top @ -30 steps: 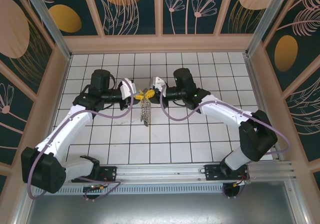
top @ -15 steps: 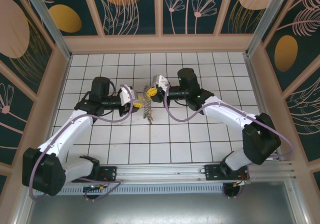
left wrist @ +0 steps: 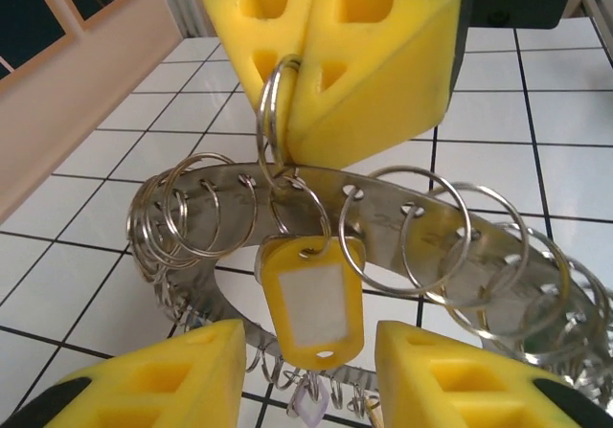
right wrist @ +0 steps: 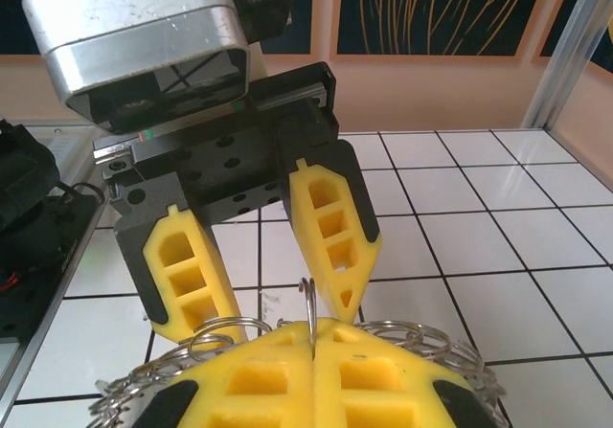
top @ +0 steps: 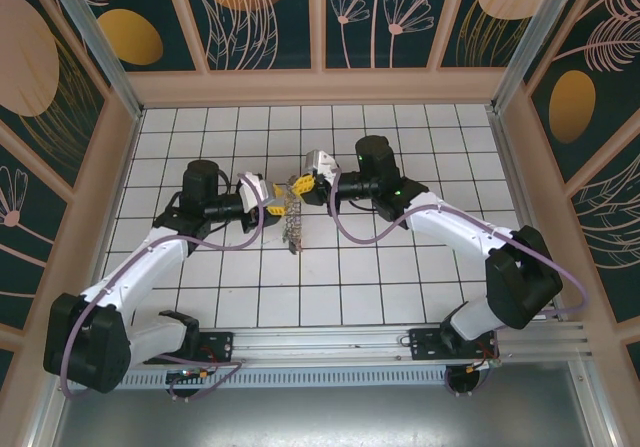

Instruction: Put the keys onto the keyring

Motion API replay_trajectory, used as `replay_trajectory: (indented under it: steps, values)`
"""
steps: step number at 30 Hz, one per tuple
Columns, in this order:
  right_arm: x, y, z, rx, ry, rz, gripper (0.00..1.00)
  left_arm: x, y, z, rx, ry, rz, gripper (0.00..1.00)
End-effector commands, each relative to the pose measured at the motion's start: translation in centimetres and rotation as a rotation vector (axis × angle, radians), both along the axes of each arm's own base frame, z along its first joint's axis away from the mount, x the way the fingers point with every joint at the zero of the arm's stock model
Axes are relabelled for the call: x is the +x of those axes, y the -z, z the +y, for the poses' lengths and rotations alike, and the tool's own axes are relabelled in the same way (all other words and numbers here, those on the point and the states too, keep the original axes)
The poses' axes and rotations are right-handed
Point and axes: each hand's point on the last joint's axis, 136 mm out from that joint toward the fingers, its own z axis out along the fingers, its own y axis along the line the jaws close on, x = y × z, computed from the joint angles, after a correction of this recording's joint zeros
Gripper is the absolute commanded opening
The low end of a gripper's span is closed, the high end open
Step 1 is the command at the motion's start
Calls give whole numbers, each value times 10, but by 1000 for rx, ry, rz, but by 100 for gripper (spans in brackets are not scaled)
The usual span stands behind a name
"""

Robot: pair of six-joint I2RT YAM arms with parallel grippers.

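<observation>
Top view, keyring: the keyring (top: 291,224), a large grey metal band strung with thin wire loops, is at the middle of the white tiled table (top: 400,287), between the two arms.
Top view, left pincer: the left pincer (top: 270,204) is just beside the keyring, on its left.
Top view, right pincer: the right pincer (top: 300,184) is at the keyring's far end.
Left wrist view, right pincer: it is above the keyring, with its yellow fingers (left wrist: 374,55) pressed together on a small thin steel split ring (left wrist: 271,102).
Left wrist view, key: the key (left wrist: 311,304), a yellow plastic tag with a white window, hangs below that split ring, in front of the keyring.
Left wrist view, left pincer: its fingers are spread apart, one on either side of the key, and grip nothing.
Right wrist view, right pincer: its fingers are closed flat against each other, the split ring stands up from the seam, and the keyring is just beyond them.
Right wrist view, left pincer: it faces from across the keyring, fingers parted and empty.
</observation>
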Motion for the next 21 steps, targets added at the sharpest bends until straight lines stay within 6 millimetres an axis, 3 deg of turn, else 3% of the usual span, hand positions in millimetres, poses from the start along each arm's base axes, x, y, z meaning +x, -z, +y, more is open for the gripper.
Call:
replay_trajectory:
  steps: [1,6,11,13,21]
  values:
    - [-7,-33,-1,80,-43,-89,0,-2,-3,-5,-37,45,-12,42]
    - [-8,-35,0,84,-52,-93,0,-2,3,-7,-46,60,-9,45]
    - [-10,-35,1,89,-57,-88,0,-4,-4,-12,-104,86,-28,47]
    - [-12,-35,2,94,-70,-86,0,-13,-3,-14,-110,139,-62,47]
    - [-18,-39,3,105,-109,-83,0,-15,-3,-19,-124,169,-104,41]
